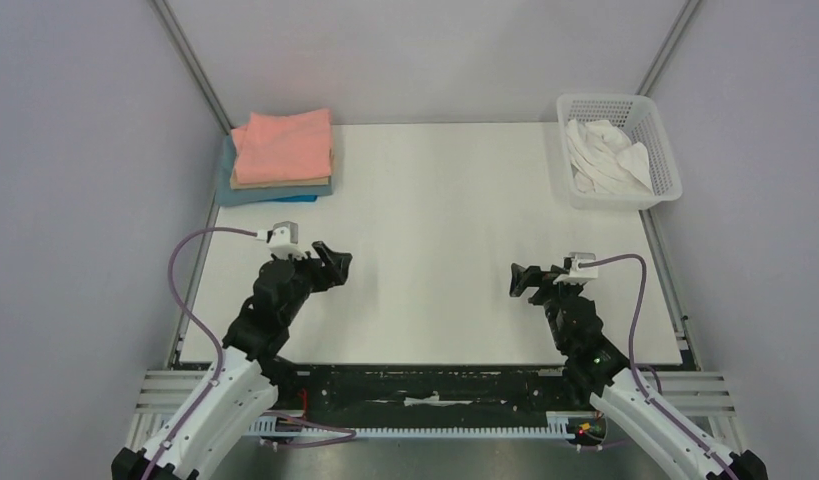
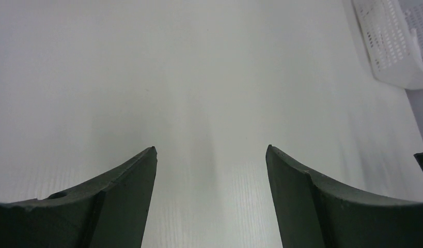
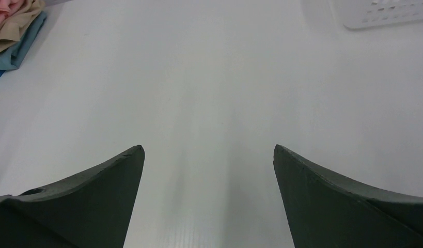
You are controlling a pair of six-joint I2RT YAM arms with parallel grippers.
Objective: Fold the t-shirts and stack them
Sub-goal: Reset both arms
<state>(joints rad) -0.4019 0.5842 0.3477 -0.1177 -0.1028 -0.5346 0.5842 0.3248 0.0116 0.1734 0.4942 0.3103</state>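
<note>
A folded salmon-pink t-shirt (image 1: 283,144) lies on top of a stack at the table's far left, over a tan t-shirt (image 1: 281,183) and a blue t-shirt (image 1: 275,193). The stack's edge shows in the right wrist view (image 3: 13,26). A crumpled white t-shirt (image 1: 607,155) lies in the white mesh basket (image 1: 661,150) at the far right. My left gripper (image 1: 337,262) is open and empty over the bare table; in its wrist view (image 2: 211,150) only table lies between the fingers. My right gripper (image 1: 518,278) is open and empty too (image 3: 208,147).
The white table (image 1: 435,240) spreads between both grippers. The basket also shows in the left wrist view (image 2: 390,46) and the right wrist view (image 3: 385,15). Grey walls close the left, right and far sides.
</note>
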